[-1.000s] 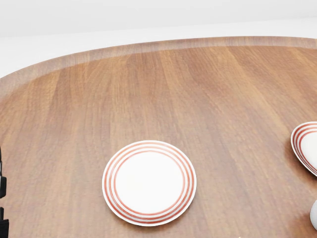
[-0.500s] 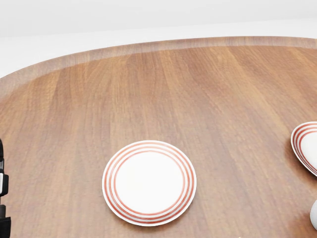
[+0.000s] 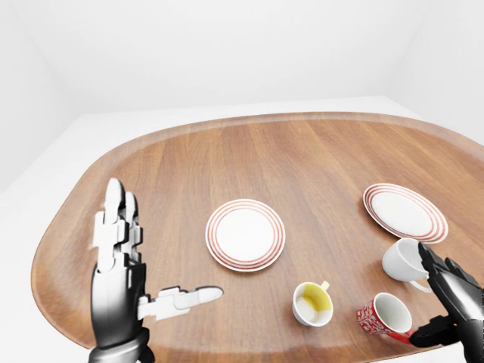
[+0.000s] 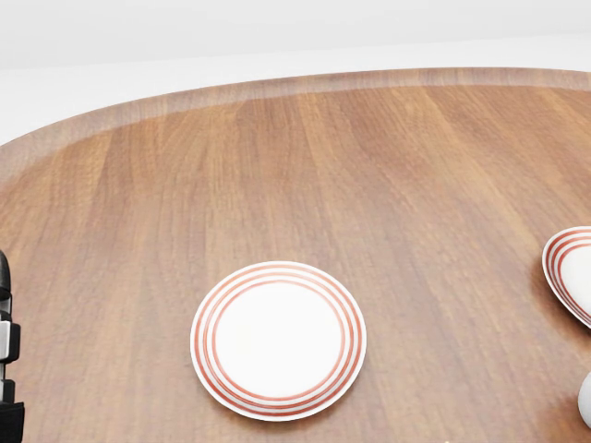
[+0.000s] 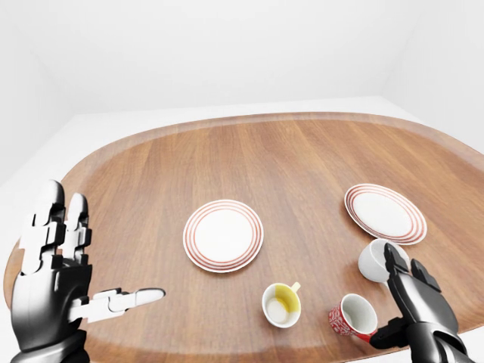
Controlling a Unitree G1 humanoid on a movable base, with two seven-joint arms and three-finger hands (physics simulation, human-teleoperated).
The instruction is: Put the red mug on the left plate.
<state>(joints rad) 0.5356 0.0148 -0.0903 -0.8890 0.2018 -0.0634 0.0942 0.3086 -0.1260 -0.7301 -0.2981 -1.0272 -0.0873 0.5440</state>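
The red mug (image 3: 385, 315) stands upright near the table's bottom right edge, white inside facing up. My right hand (image 3: 454, 302) is open just to the right of it, fingers spread, thumb near the mug's base. The left plate (image 3: 245, 234), white with red rings, sits mid-table and is bare; it also fills the lower middle of the head view as the plate (image 4: 278, 339). My left hand (image 3: 132, 265) is open at the lower left, fingers upright, thumb pointing right toward the plate.
A yellow-lined cup (image 3: 312, 303) stands between the left plate and the red mug. A white mug (image 3: 403, 261) lies beside the right plate (image 3: 404, 212). The wooden table (image 3: 302, 159) is oval, with its near rim just below the mugs.
In the head view the left hand's dark edge at the far left has shifted slightly upward. Plates and table have not moved.
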